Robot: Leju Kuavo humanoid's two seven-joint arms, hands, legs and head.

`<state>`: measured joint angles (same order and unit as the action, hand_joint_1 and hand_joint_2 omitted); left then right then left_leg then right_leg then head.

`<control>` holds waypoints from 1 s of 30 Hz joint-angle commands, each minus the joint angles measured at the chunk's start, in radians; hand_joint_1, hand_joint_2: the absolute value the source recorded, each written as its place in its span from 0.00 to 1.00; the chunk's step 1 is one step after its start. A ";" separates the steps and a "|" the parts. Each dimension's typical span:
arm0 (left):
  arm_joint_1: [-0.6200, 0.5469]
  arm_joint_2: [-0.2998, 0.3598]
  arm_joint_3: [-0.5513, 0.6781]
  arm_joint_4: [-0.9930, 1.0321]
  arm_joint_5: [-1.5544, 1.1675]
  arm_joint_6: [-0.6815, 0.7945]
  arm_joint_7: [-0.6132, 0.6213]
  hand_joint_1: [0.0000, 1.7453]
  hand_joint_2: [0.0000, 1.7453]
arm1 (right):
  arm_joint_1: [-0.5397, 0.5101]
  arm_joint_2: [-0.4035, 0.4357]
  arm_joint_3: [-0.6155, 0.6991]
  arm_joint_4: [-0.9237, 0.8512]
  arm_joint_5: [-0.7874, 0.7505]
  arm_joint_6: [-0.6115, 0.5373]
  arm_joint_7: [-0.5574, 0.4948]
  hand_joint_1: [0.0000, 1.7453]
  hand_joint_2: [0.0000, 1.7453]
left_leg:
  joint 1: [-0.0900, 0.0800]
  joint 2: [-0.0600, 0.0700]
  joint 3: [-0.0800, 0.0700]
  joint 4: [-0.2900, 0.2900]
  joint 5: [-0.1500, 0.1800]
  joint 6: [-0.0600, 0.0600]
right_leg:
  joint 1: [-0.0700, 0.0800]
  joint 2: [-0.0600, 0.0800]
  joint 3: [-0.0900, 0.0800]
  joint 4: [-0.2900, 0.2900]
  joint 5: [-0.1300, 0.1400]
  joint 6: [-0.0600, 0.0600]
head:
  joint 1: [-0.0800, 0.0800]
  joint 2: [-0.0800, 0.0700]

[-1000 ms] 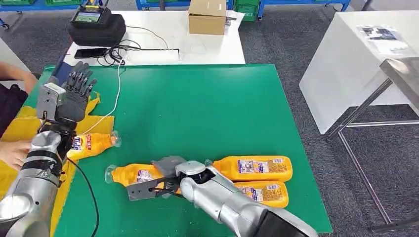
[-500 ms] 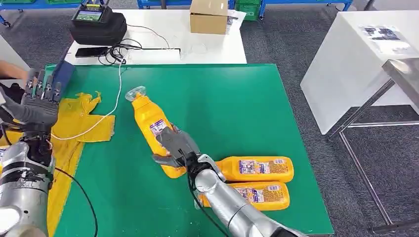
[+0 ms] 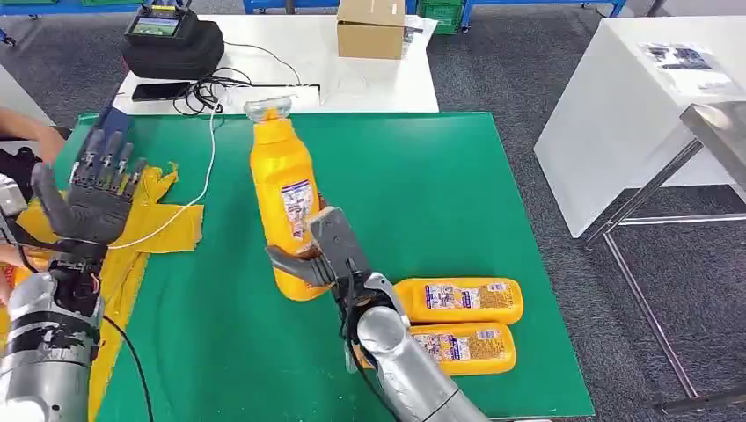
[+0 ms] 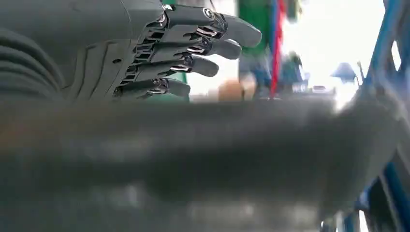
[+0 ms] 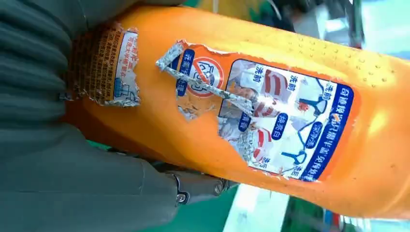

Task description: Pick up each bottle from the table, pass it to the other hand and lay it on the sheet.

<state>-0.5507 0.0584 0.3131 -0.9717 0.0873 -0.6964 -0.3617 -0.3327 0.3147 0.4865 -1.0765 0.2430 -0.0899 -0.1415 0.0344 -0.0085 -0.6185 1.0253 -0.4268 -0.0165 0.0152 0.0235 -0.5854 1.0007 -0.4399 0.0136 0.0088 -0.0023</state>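
My right hand (image 3: 321,255) grips an orange bottle (image 3: 283,198) by its lower body and holds it nearly upright above the green table (image 3: 422,193), clear cap pointing away from me. The right wrist view shows the same bottle (image 5: 270,111) with its torn label facing the camera. My left hand (image 3: 92,189) hovers open, fingers spread, above the yellow sheet (image 3: 163,224) at the table's left edge; its fingers (image 4: 193,48) hold nothing. Two more orange bottles (image 3: 457,301) (image 3: 462,345) lie side by side near the front right.
A person's arm (image 3: 26,132) reaches in at the far left. A white cable (image 3: 207,167) crosses the sheet. Behind the green table stand a black case (image 3: 171,44), a phone (image 3: 160,91) and a cardboard box (image 3: 369,28). A white table (image 3: 642,105) stands to the right.
My right hand lifted the bottle off the table and swung it from lying flat to nearly upright. My left hand shifted over the sheet, and the bottle lying there a second ago is gone.
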 commanded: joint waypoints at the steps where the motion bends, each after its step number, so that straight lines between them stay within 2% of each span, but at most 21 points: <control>1: 0.080 -0.030 -0.299 -0.164 -0.029 -0.064 -0.022 0.00 1.00 | -0.098 -0.025 0.179 0.062 0.008 0.092 0.048 1.00 1.00 | -0.002 -0.001 0.003 -0.002 0.000 0.003 | -0.001 -0.003 0.003 -0.001 0.000 0.002 | 0.000 0.000; 5: 0.105 -0.014 -0.400 -0.214 -0.049 -0.091 -0.046 0.00 1.00 | -0.134 -0.011 0.274 0.094 0.009 0.167 0.094 1.00 1.00 | -0.001 0.000 0.003 -0.002 0.000 0.003 | -0.001 -0.002 0.003 -0.001 0.000 0.002 | 0.000 0.000; 9: 0.112 -0.009 -0.441 -0.223 -0.064 -0.069 -0.051 0.00 1.00 | -0.143 0.004 0.336 0.117 0.016 0.173 0.110 1.00 1.00 | -0.001 0.001 0.001 -0.001 0.000 0.002 | -0.001 -0.001 0.001 0.000 0.000 0.002 | 0.000 0.000; 14: 0.107 0.043 -0.508 -0.210 -0.155 -0.055 -0.122 0.00 1.00 | -0.155 0.005 0.433 0.142 -0.003 0.222 0.133 1.00 1.00 | -0.001 0.000 0.003 -0.002 0.000 0.003 | -0.001 -0.001 0.003 -0.001 0.000 0.002 | 0.000 0.000; 25: 0.110 0.067 -0.517 -0.203 -0.187 -0.076 -0.180 0.00 1.00 | -0.160 -0.007 0.449 0.170 -0.047 0.230 0.130 1.00 1.00 | -0.002 -0.001 0.003 -0.003 0.000 0.003 | -0.001 -0.003 0.004 -0.002 0.000 0.002 | 0.000 0.000; 28: 0.111 0.086 -0.509 -0.204 -0.202 -0.074 -0.191 0.00 1.00 | -0.146 -0.026 0.440 0.187 -0.071 0.244 0.124 1.00 1.00 | -0.001 -0.001 0.002 -0.001 0.000 0.002 | -0.001 -0.003 0.002 -0.001 0.000 0.001 | 0.000 0.000; 30: 0.109 0.098 -0.507 -0.204 -0.214 -0.077 -0.200 0.00 1.00 | -0.134 -0.043 0.429 0.203 -0.097 0.264 0.125 1.00 1.00 | -0.002 -0.002 0.006 -0.005 0.001 0.004 | -0.001 -0.005 0.006 -0.004 0.000 0.003 | 0.000 0.000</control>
<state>-0.4078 0.1316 -0.1095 -1.2116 -0.0897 -0.7630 -0.5528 -0.4432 0.3200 0.8099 -0.9720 0.1907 0.0931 -0.0099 0.0345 -0.0086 -0.6190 1.0252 -0.4268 -0.0165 0.0153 0.0231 -0.5856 1.0007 -0.4400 0.0136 0.0084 -0.0023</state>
